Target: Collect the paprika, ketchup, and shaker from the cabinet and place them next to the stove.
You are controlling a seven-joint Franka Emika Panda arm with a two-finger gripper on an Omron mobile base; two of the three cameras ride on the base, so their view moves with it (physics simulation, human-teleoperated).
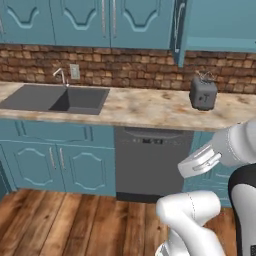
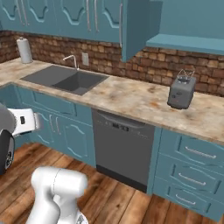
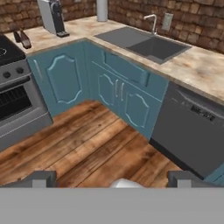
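My gripper (image 3: pixel 112 179) is open and empty, its two dark fingertips (image 3: pixel 40 178) wide apart above the wooden floor. In the hand view the stove (image 3: pixel 8 52) sits at the far left. On the counter just beyond it stands the dark brown-red ketchup (image 3: pixel 25 40), with a smaller dark thing, apparently the shaker (image 3: pixel 16 36), close beside it. The paprika is out of view. The cabinet (image 1: pixel 220 25) hangs at upper right with its door (image 1: pixel 177 30) swung open and its teal shelf (image 2: pixel 188 42) showing. My hand (image 1: pixel 199 161) hovers low in front of the counter.
A grey toaster (image 1: pixel 203 93) stands on the counter below the open cabinet. A sink (image 1: pixel 55 98) with a faucet lies to the left, a dishwasher (image 1: pixel 150 160) under the counter. A coffee machine (image 3: pixel 51 15) and a paper towel roll (image 2: pixel 25 50) stand near the corner.
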